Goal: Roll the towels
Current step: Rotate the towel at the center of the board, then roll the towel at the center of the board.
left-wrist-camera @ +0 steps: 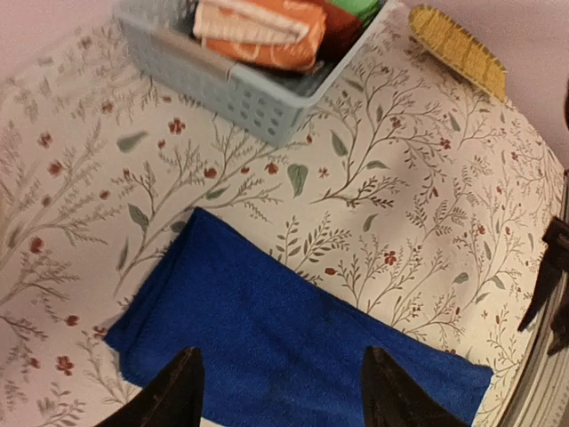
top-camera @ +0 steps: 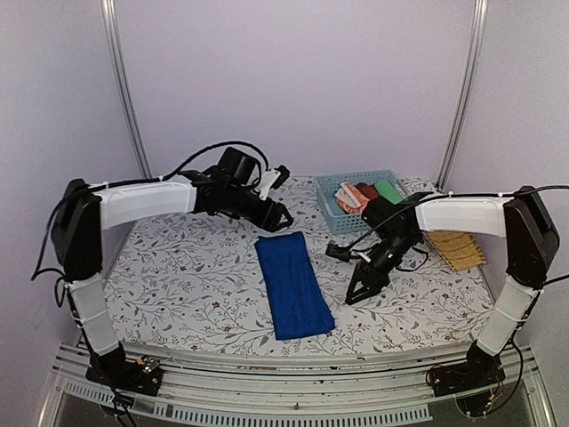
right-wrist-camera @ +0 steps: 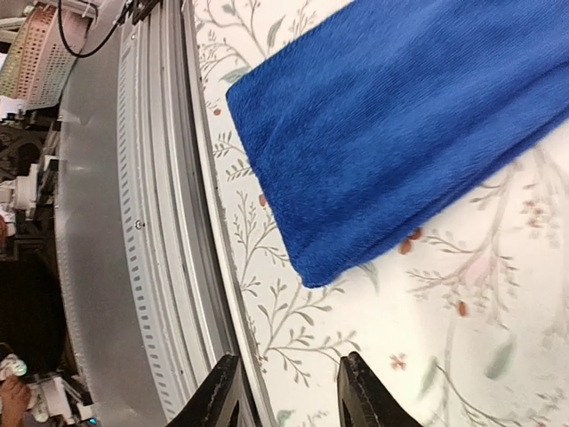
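Observation:
A royal blue towel (top-camera: 293, 285) lies flat as a long folded strip in the middle of the table. My left gripper (top-camera: 274, 215) hovers over its far end, jaws open, with only blue cloth (left-wrist-camera: 284, 329) showing between the fingertips (left-wrist-camera: 283, 378). My right gripper (top-camera: 358, 289) stands to the right of the strip, open and empty. In the right wrist view its tips (right-wrist-camera: 289, 391) hang over the table's front edge, short of the towel's near corner (right-wrist-camera: 400, 124). The orange towel with white shapes (top-camera: 349, 197) sits bundled in the basket (left-wrist-camera: 267, 31).
A pale blue basket (top-camera: 327, 209) at the back right also holds a red roll (top-camera: 368, 189) and a green roll (top-camera: 388, 190); its perforated wall (left-wrist-camera: 231, 89) faces the left wrist. A yellow woven mat (top-camera: 455, 249) lies at the right. A metal rail (right-wrist-camera: 151, 267) borders the front.

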